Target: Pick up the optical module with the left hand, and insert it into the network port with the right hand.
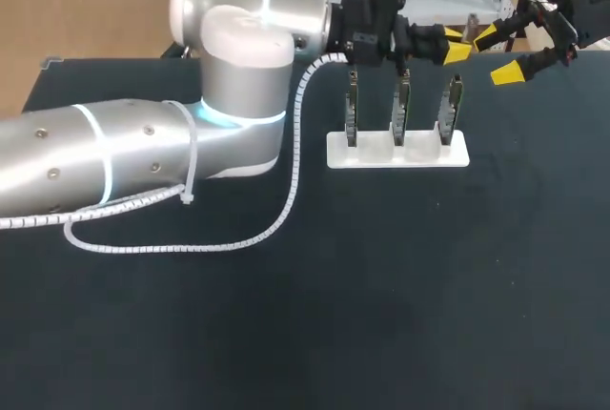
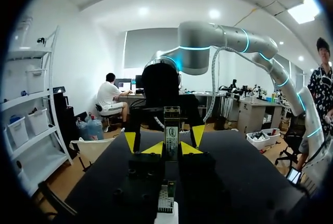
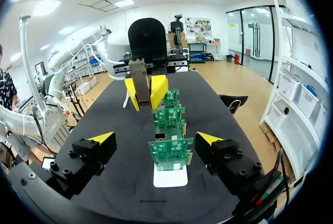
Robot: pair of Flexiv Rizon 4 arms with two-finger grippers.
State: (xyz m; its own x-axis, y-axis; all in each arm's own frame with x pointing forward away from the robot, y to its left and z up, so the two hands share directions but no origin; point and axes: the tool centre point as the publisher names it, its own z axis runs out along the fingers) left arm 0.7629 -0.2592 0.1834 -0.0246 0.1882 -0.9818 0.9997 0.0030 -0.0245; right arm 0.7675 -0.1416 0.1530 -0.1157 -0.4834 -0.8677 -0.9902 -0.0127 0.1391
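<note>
Slim silver optical module [image 2: 171, 130] stands upright between the yellow tips of the left gripper [image 2: 171, 149], which is closed on it from both sides, above the far part of the dark worktop [image 1: 381, 286]. Facing it, the right gripper [image 1: 498, 52] hangs with its fingers spread wide and nothing between them, the module just short of that gap. Under the two grippers, three green circuit boards [image 1: 398, 105] stand on edge in a row in a white slotted holder [image 1: 397, 151]; the network port itself is too small to make out.

By the look of it, the first half of the job is done: the module is off the worktop and firmly in the left gripper's hold. What is left is the hand-over to the right gripper, the release by the left, and the insertion into a port on one of the boards. The hand-over appears close, with the two grippers tip to tip near the holder.
</note>
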